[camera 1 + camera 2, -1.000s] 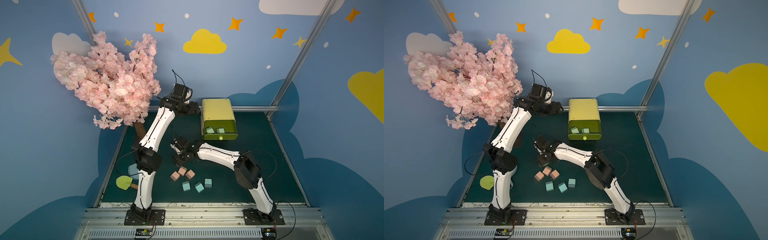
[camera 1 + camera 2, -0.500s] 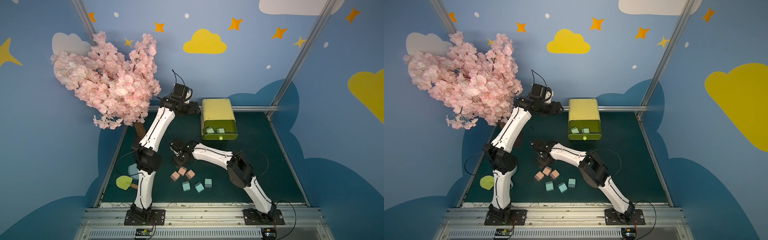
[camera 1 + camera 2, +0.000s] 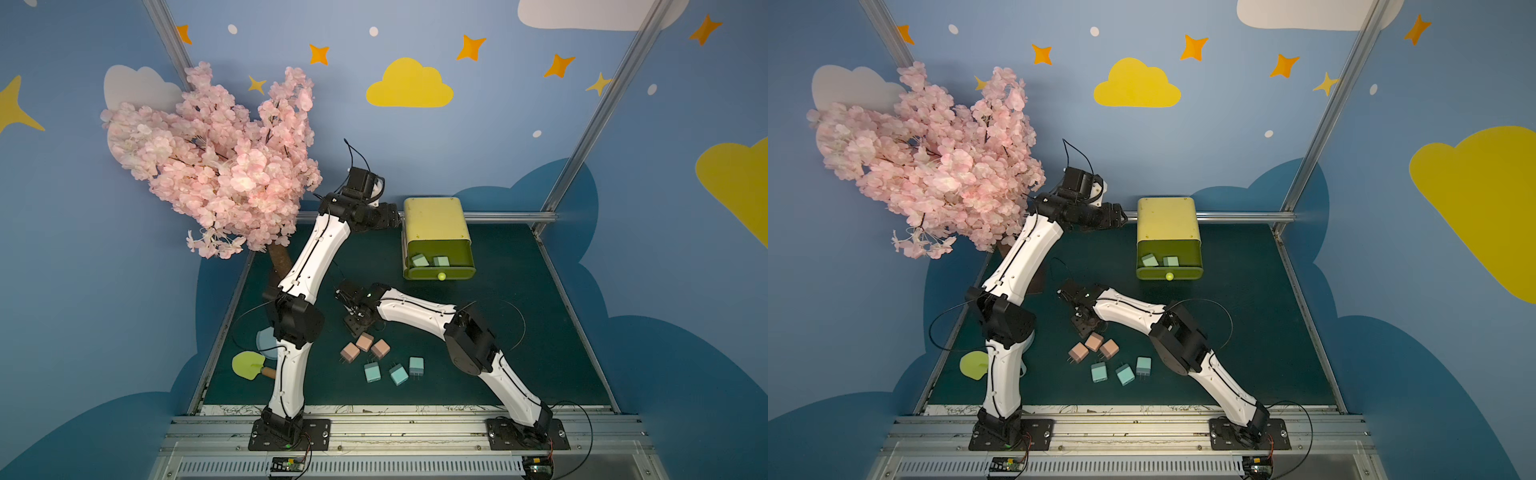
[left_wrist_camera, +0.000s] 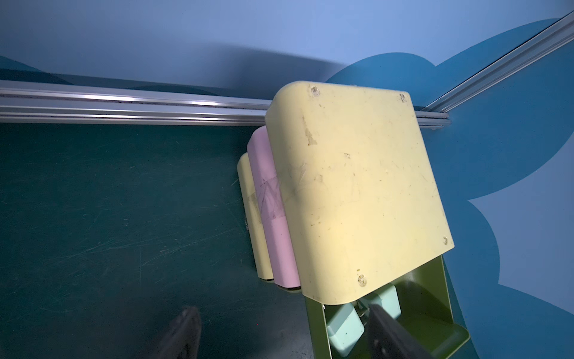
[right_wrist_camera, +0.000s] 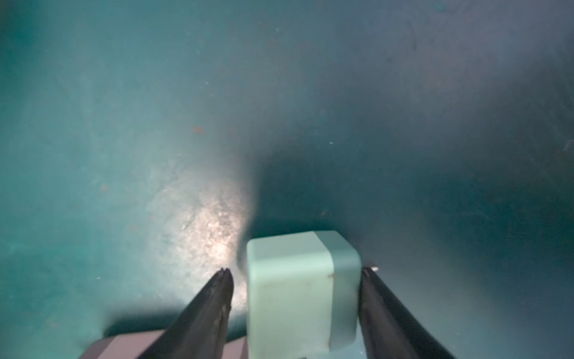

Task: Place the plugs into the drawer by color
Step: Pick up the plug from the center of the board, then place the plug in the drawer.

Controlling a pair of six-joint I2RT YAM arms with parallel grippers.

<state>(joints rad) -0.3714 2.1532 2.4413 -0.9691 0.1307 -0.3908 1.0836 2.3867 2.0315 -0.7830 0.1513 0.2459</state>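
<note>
The dark green tabletop (image 3: 519, 332) is the floor of a blue booth. A big pink blossom tree (image 3: 216, 166) stands at its 10 o'clock corner. The left arm (image 3: 316, 257) reaches far up toward 12 o'clock. The right arm (image 3: 419, 311) bends low across the middle, toward 9 o'clock.

The drawer cabinet (image 3: 434, 220) sits at 12 o'clock, by the back rail. Its top drawer (image 3: 457, 272) is pulled out toward 6 o'clock. Two pale green plugs (image 3: 419, 260) lie side by side inside it.

The left tool (image 3: 392, 220) is just beside the cabinet, on its 9 o'clock side, up by the pale yellow top. In the left wrist view its fingers (image 4: 186, 329) are spread wide apart. I cannot tell if it touches the cabinet.

The right tool (image 3: 357, 324) points down at the tabletop near the middle. In the right wrist view its fingers are spread around one more pale green plug (image 5: 298, 298), which sits on the tabletop. One finger (image 5: 372, 295) touches the plug. The other side shows a small gap, so the tool is not pinching it.

A yellow-green toy shovel (image 3: 249, 365) lies at 8 o'clock, partly behind the left arm.

Three peach plugs (image 3: 365, 342) huddle together just on the 6 o'clock side of the right tool. Three light blue plugs (image 3: 398, 374) lie in a row just past them, nearer 6 o'clock.
</note>
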